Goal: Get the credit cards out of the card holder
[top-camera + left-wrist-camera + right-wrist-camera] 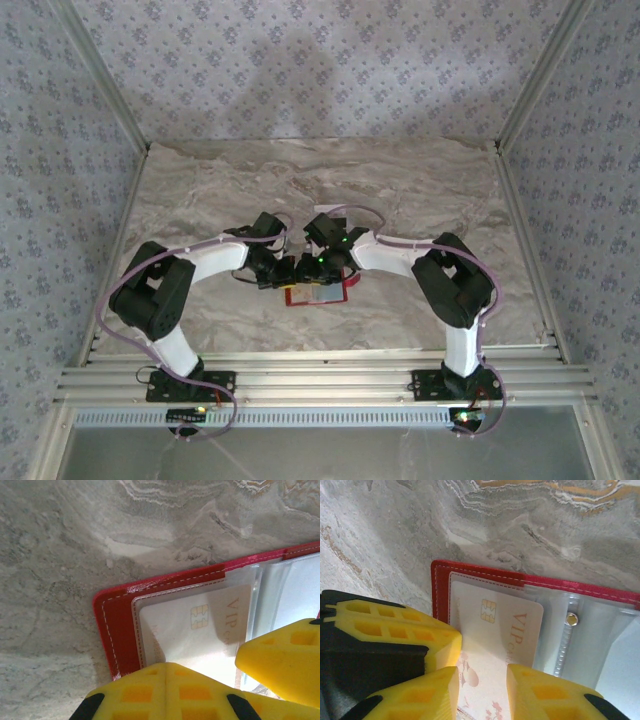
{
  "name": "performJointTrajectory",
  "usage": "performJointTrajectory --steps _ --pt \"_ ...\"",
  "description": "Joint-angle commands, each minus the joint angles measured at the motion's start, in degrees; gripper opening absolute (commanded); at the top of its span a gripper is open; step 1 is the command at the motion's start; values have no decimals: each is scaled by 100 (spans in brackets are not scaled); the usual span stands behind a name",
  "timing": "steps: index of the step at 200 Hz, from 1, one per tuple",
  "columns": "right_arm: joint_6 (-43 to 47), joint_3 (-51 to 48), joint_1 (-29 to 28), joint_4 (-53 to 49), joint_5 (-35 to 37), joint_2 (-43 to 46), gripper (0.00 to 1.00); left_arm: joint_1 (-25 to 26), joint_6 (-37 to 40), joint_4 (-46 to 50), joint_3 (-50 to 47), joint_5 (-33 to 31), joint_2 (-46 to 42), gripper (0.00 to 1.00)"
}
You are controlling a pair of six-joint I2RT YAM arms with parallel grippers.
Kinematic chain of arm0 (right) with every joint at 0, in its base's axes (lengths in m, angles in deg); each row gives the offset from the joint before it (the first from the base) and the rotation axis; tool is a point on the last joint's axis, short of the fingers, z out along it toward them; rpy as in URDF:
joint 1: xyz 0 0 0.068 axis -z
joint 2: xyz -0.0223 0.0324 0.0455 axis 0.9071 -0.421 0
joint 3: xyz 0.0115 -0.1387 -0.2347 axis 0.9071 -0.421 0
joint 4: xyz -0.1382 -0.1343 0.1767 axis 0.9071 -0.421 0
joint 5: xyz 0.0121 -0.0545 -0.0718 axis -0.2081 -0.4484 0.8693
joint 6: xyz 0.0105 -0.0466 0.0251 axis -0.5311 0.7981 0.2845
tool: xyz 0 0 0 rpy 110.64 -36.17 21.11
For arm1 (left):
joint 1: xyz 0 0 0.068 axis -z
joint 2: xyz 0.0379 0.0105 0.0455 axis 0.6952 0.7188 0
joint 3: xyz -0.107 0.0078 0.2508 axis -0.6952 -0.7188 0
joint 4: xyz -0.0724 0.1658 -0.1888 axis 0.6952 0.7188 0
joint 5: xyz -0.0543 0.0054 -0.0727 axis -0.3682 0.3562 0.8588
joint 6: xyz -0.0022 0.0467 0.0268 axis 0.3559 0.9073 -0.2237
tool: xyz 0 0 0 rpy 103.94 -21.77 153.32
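The task is judged to be at an early stage. The red wallet (pixel 318 296) is laid open on the table (pixel 430 200), between the two arms and toward the near side. The card (pixel 495 630) is tucked partly under the clear pocket on one leaf of the wallet, tilted, with one corner pushed out toward the spine. It is judged not yet freed, so pulling it clear and setting it down is left to be done, and likewise for any other card

The left hand (pixel 165 672) is closed, its two yellow fingers pressed together with nothing seen between them. It is placed over the wallet and is judged to be pinning the wallet down, though contact cannot be confirmed. The right hand (pixel 482 680) is parted partway, with the card's face seen in the gap between its fingers; whether the card is actually gripped cannot be told

Counted: one wallet, two hands, and one card plainly seen, marked with a chip and the letters VIP. Whether more cards are kept in the pale pockets (pixel 605 645) of the other leaf cannot be told
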State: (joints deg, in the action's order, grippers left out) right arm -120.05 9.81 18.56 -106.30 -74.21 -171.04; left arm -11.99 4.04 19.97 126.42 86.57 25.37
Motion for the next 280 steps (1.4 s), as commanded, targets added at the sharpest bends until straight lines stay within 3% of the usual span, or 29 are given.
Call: performJointTrajectory --steps 1,157,280 --pt "-85 -2 -30 94 -38 -16 32 33 110 143 -133 -198 20 3" --pt "179 -179 -31 -507 723 21 32 29 84 349 -53 -248 -243 5" --pt "-350 -1020 155 1303 -445 322 24 34 97 253 -141 -268 -95 4"
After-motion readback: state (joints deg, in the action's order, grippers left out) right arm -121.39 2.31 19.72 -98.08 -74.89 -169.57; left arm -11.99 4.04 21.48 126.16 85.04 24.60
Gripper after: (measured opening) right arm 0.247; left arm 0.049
